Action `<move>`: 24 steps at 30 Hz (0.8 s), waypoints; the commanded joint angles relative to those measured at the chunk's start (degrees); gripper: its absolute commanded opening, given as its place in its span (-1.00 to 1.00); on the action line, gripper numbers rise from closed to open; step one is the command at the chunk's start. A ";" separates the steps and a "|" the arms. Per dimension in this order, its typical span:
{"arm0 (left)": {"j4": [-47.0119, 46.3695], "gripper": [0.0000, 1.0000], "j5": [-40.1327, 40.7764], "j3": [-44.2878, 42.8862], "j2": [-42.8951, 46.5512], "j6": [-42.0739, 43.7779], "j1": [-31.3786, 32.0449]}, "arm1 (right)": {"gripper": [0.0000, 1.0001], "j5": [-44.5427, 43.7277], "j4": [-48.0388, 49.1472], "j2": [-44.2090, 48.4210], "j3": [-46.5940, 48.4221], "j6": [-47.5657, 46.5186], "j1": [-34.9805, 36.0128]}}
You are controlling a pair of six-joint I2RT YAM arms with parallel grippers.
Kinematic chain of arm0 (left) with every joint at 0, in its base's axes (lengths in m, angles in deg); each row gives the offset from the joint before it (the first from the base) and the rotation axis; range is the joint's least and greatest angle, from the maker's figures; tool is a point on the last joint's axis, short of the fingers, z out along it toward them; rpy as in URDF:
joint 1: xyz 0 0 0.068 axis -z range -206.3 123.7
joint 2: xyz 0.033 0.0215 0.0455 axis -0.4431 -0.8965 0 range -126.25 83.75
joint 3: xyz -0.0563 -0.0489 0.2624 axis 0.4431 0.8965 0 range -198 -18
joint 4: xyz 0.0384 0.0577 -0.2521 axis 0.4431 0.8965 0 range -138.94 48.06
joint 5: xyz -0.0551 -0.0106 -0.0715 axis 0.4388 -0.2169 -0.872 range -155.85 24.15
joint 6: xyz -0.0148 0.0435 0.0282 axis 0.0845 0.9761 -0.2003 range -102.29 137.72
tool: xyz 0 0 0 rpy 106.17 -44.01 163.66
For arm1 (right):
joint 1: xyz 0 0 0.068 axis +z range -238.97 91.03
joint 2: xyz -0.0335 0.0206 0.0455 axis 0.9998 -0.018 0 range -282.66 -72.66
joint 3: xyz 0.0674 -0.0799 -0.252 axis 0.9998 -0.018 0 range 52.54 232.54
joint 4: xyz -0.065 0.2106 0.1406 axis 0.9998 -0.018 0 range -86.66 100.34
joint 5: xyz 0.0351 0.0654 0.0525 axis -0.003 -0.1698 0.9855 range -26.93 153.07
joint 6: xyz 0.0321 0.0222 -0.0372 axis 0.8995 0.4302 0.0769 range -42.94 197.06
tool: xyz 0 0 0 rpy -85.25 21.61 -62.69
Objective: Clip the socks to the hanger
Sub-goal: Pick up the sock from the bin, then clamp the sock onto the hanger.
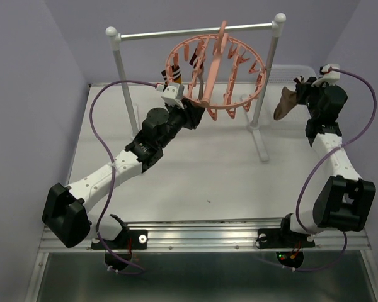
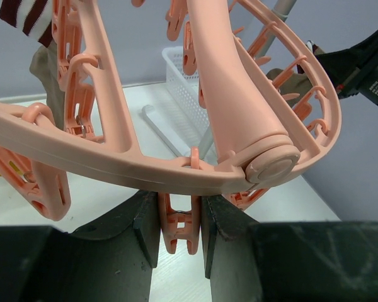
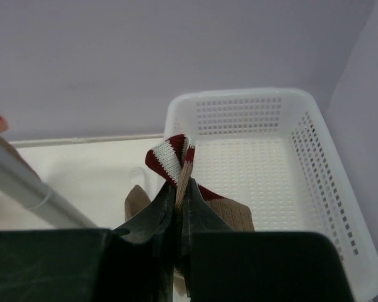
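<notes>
The salmon-pink hanger (image 1: 215, 75) hangs by its hook from the rail. My left gripper (image 1: 192, 116) is at the ring's near left rim. In the left wrist view, my left gripper (image 2: 180, 236) is shut on a dangling clip (image 2: 176, 220), pressing its two legs from both sides. Two socks (image 1: 175, 74), with striped cuffs (image 2: 28, 16), hang clipped at the ring's left side. My right gripper (image 1: 299, 88) is raised to the right of the stand, shut on a brown sock (image 1: 283, 104). Its red and white cuff (image 3: 173, 157) sticks up between the fingers of my right gripper (image 3: 179, 207).
The metal rail on white posts (image 1: 195, 31) carries the hanger; its right post (image 1: 264, 94) stands between the ring and my right gripper. A white perforated basket (image 3: 315, 163) sits at the back right, under the held sock. Purple walls close in on the table.
</notes>
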 commanded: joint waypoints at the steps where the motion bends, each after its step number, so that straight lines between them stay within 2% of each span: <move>1: -4.47 -1.00 0.22 -3.58 0.51 -0.37 0.25 | -0.99 9.04 4.32 5.19 -1.85 1.91 0.04; 5: -4.47 -1.00 -0.22 -4.28 0.43 -0.72 0.25 | -0.99 19.76 -2.08 10.02 -1.15 6.57 0.04; 12: -5.18 -1.00 -0.39 -4.10 0.07 -2.74 0.25 | -0.95 26.62 -10.79 22.67 -7.12 16.50 0.04; 18: -5.70 -1.00 -0.31 -4.63 -0.98 -3.80 0.33 | -0.91 28.47 -22.93 26.38 -9.92 17.03 0.04; 24: -6.49 -1.00 -1.71 -5.07 -2.30 -5.37 0.33 | -0.90 42.70 -25.05 28.49 -13.79 19.32 0.56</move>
